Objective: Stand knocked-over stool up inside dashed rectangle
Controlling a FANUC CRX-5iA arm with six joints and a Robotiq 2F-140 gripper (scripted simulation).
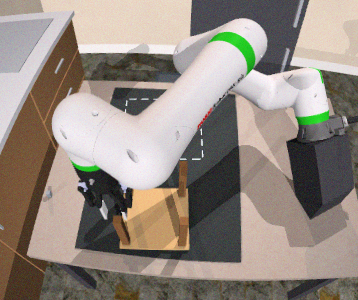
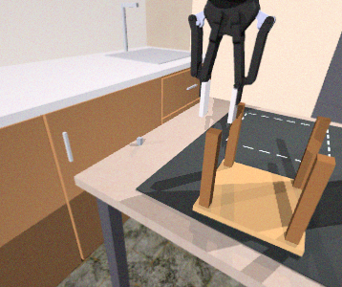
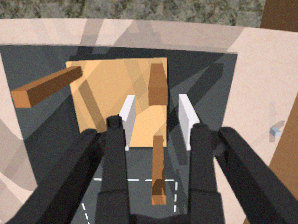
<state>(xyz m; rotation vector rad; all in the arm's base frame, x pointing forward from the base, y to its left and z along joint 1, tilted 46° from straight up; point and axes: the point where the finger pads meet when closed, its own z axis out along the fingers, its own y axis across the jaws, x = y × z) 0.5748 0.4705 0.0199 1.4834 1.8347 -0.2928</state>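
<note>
The wooden stool lies upside down on the dark mat, seat flat on the mat and its legs pointing up; it also shows in the exterior view and the wrist view. My gripper hangs above the stool's corner nearest the cabinet and the table's front edge. Its fingers are partly closed and straddle the top of that leg with a gap on each side, gripping nothing. In the top view that leg shows just in front of the fingers. The dashed rectangle lies on the mat just behind the stool, partly covered by my arm.
A wooden cabinet with a white counter and sink runs along the table's left side. A small grey item sits near the table's left edge. The arm's black pedestal stands at the right.
</note>
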